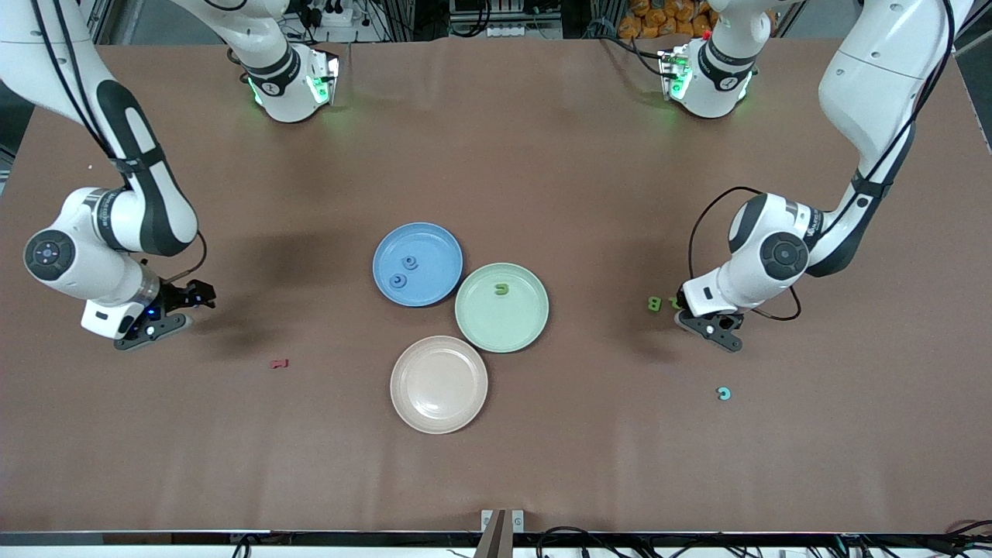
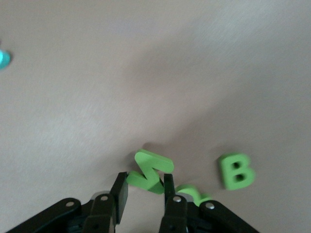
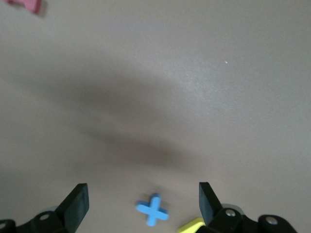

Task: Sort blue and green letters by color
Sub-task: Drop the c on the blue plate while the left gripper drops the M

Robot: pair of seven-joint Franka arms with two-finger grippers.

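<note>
Low over the table at the left arm's end, my left gripper is shut on a green zigzag letter, one finger on each side of it. A green B lies beside it, and another green piece is partly hidden by a finger. My right gripper hangs open at the right arm's end over a blue cross. The blue plate holds two blue pieces. A single green letter lies on the green plate.
An empty beige plate sits nearer the camera than the other two plates. A teal piece lies near the left gripper. A dark red letter and a yellow piece lie near the right gripper.
</note>
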